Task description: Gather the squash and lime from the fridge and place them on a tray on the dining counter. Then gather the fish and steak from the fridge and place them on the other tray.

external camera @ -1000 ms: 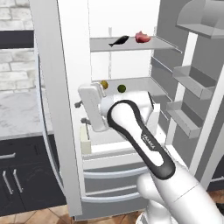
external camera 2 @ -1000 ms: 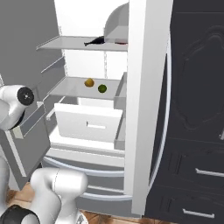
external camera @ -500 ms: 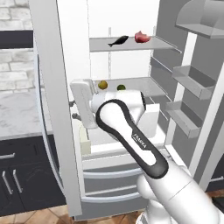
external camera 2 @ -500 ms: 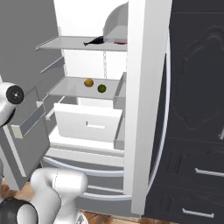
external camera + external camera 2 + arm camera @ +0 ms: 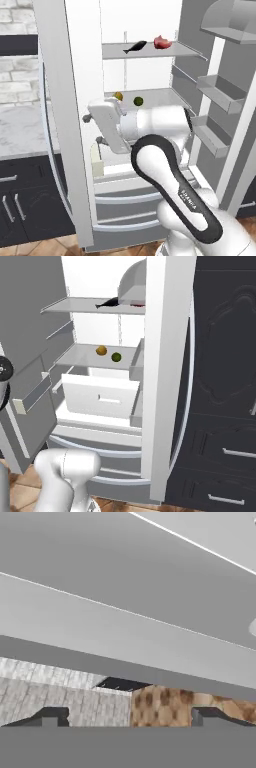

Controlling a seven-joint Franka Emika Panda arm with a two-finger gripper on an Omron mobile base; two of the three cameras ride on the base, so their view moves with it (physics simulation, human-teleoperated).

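Gripper [image 5: 130,717] spread wide, empty, facing left fridge [image 5: 150,60] door edge. Squash [image 5: 118,95] and lime [image 5: 138,101] sit side by side on middle shelf, farther in, right of gripper.

fridge [image 5: 65,125] doors both swung open. Top shelf [image 5: 80,305]: fish [image 5: 135,47] left, steak [image 5: 161,42] just beside it on the right. Middle shelf [image 5: 80,356] below: squash [image 5: 101,350] left, lime [image 5: 116,357] near it on the right, apart. Drawer [image 5: 100,398] under the middle shelf. Door bins [image 5: 217,92] on the right door. Marble counter [image 5: 22,130] over cabinets, left of fridge.
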